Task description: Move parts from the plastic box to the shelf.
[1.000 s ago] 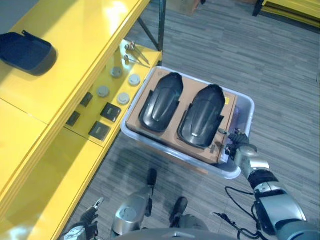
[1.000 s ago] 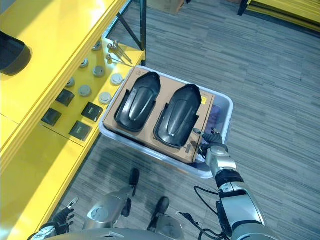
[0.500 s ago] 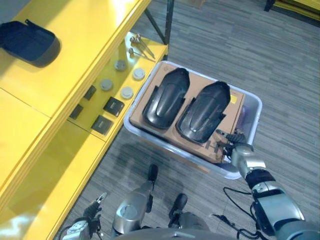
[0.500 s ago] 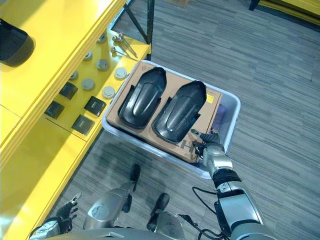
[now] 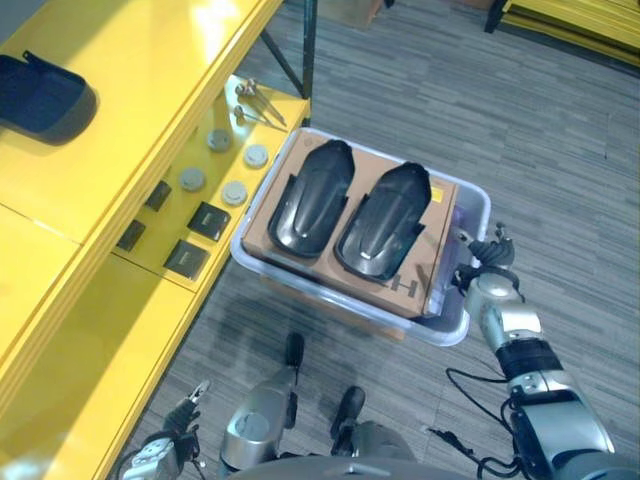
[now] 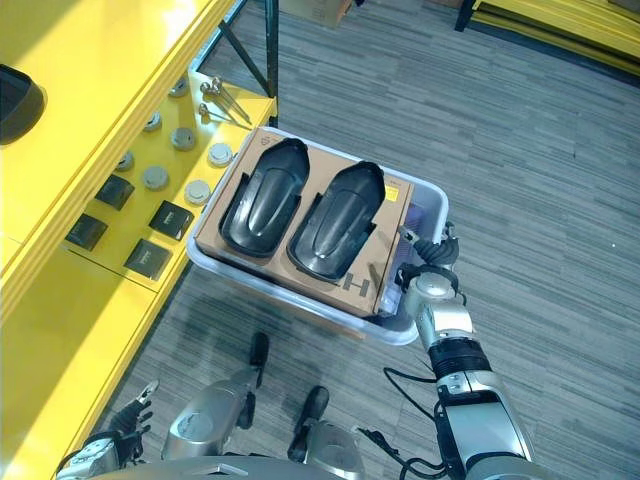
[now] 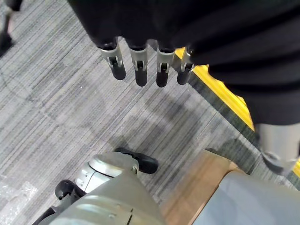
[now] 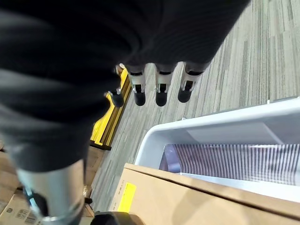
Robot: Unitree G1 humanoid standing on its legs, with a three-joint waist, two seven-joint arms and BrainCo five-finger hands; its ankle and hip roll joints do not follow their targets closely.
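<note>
Since a second earlier the right hand point(image 6: 437, 272) had drifted from the plastic box point(image 6: 430, 205)'s near corner to its right rim, fingers relaxed and empty — the two dark parts point(image 6: 263, 196) lay untouched on cardboard point(image 6: 385, 268), so reaching inward over the rim seemed wise.

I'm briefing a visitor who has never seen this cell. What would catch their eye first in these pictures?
Two glossy black moulded parts lie side by side on a cardboard sheet in the pale plastic box on the grey floor. Beside it runs a bright yellow shelf, with small discs and dark squares on its lower level and another black part on top. The right hand hovers at the box's right rim, fingers relaxed.
</note>
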